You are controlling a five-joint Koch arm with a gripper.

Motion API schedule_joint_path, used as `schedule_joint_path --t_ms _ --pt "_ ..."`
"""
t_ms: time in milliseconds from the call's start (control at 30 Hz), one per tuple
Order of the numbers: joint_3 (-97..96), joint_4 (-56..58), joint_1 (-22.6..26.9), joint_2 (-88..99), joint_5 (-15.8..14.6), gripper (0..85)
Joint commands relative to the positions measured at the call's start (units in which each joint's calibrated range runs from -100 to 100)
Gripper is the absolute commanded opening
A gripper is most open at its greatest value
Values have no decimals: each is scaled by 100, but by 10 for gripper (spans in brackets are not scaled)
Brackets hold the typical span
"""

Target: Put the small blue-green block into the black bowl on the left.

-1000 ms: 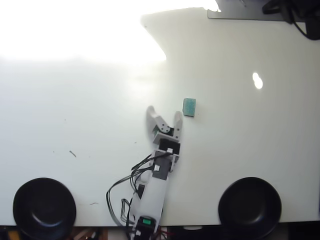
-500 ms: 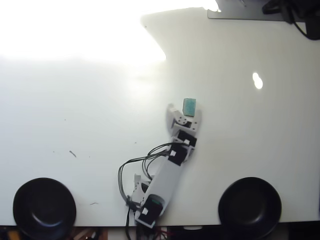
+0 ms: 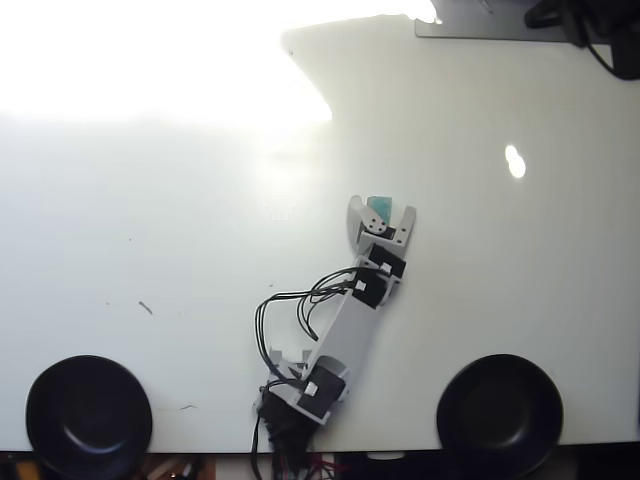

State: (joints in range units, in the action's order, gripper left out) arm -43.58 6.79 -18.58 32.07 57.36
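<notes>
In the overhead view the small blue-green block [image 3: 381,205] lies on the white table, a little right of centre. My gripper [image 3: 381,211] is open, its two white fingers standing on either side of the block's near part. Much of the block is hidden behind the gripper body. I cannot tell whether the fingers touch it. The black bowl [image 3: 88,415] on the left sits at the table's near left corner, far from the gripper.
A second black bowl [image 3: 500,412] sits at the near right. The table [image 3: 150,250] is washed out by strong glare over its far left part. Dark equipment and a grey plate [image 3: 480,25] lie at the far right edge. Loose cables [image 3: 290,310] trail beside the arm.
The arm has swung right and reached forward. The open gripper went from left of the block to straddling it. The block has not moved.
</notes>
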Motion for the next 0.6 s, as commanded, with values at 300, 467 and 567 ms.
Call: schedule_joint_path --t_ms 300,467,567 --pt "-623 -950 -88 -159 98 414" --pt "-762 -1080 -186 -170 107 355" --pt "-799 -1080 -210 -181 107 303"
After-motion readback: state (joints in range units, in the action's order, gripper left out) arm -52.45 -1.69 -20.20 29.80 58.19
